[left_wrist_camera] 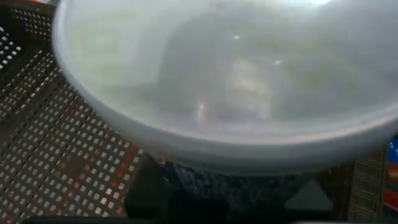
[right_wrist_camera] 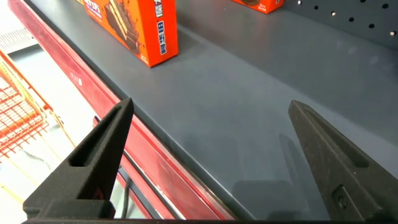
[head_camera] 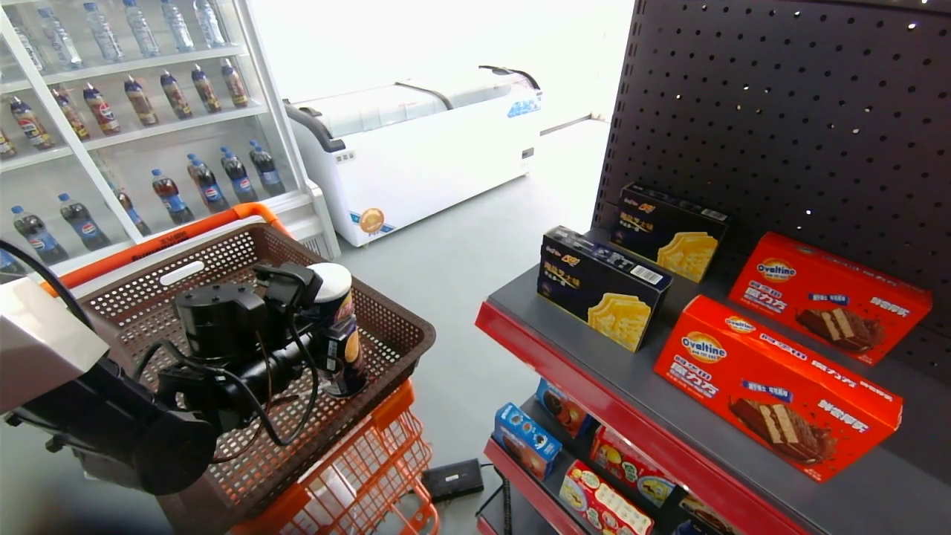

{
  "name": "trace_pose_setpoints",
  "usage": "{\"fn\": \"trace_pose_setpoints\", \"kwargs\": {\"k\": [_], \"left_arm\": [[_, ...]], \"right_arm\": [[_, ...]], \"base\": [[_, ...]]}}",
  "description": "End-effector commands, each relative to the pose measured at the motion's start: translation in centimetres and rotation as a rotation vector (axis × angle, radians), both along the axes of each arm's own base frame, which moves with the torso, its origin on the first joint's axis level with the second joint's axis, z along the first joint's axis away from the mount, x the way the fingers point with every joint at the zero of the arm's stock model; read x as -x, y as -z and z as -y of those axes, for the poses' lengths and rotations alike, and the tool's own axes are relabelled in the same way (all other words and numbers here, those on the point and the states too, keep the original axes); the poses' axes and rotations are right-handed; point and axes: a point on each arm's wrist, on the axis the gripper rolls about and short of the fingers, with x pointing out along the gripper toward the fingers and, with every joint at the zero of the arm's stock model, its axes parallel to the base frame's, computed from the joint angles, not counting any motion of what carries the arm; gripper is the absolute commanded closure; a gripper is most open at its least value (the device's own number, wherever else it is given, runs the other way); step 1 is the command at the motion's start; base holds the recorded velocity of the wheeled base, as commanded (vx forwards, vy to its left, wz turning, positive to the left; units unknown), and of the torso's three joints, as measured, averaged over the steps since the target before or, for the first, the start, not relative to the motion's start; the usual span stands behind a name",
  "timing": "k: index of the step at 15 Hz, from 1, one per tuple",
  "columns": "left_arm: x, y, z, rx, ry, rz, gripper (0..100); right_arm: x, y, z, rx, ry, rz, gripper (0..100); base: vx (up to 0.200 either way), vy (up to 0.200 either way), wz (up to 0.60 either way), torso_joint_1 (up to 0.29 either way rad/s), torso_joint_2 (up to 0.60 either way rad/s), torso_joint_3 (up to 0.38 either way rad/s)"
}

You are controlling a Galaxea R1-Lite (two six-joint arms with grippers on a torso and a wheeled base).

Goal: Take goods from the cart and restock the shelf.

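Right under left wrist camera: white-lidded canister [left_wrist_camera: 217, 93], upright inside brown basket [head_camera: 405, 331] atop orange cart [head_camera: 386, 453], mesh floor below. And left gripper [head_camera: 323, 334] clamped round canister's side. Over on grey shelf [head_camera: 565, 319]: two dark cracker boxes [head_camera: 602, 286], two red wafer boxes [head_camera: 776, 386] beside them. Meanwhile right gripper [right_wrist_camera: 211, 118] spread wide, hovering above bare shelf near red front edge, grasping nothing.

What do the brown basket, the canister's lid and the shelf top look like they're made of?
Brown basket: likely moulded plastic, matte, with a grid of holes.
Canister's lid: probably translucent plastic, cloudy and smooth.
Shelf top: seemingly painted metal, flat matte grey.
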Motion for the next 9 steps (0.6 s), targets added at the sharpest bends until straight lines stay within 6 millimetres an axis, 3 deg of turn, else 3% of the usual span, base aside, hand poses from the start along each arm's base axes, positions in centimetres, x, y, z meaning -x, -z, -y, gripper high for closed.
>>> {"fn": "trace_pose_setpoints", "kwargs": {"k": [1,4,6,9], "left_arm": [[0.1,-0.1,0.1,-0.009,0.001,0.002,100],[0.0,-2.1,0.5,0.042,0.060,0.019,100],[0.0,-5.8,0.6,0.055,0.118,0.025,100],[1.6,-10.8,0.8,0.077,0.208,0.051,100]], "right_arm": [[0.0,0.0,0.0,0.000,0.000,-0.001,0],[0.0,0.0,0.0,0.000,0.000,-0.001,0],[0.0,0.0,0.0,0.000,0.000,-0.001,0],[0.0,0.0,0.0,0.000,0.000,-0.001,0]], "base": [[0.000,0.000,0.00,0.000,0.00,0.000],[0.000,0.000,0.00,0.000,0.00,0.000],[0.000,0.000,0.00,0.000,0.00,0.000],[0.000,0.000,0.00,0.000,0.00,0.000]]}}
